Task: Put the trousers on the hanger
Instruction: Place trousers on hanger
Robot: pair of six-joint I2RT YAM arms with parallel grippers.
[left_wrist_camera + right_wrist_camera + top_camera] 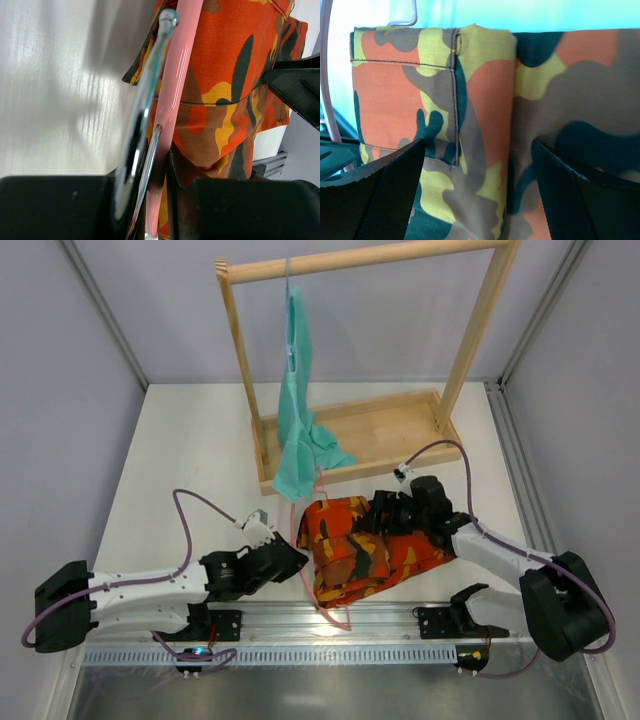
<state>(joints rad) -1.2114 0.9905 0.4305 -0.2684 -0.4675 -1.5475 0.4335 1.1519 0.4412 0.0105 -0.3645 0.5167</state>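
1. my left gripper [288,558] is nearly closed, and the wrist view shows it clamped on the neck of the salmon-pink plastic hanger [176,85], where its shiny metal hook [146,107] begins.
2. the hanger's thin pink loop shows along the left and near edges of the folded orange, red, yellow and brown camouflage trousers [365,545], which lie on the white table [190,450] between my arms. i cannot tell whether the bar passes through the fold.
3. my right gripper [477,150] stands wide open with the cloth between its fingers [395,195], pinching nothing.
4. risk: with nothing holding the cloth, lifting the hanger by its neck could tip the bar and let the bundle slide off.
5. risk: if the right fingers pull back low, they could snag a fold and drag the trousers off.
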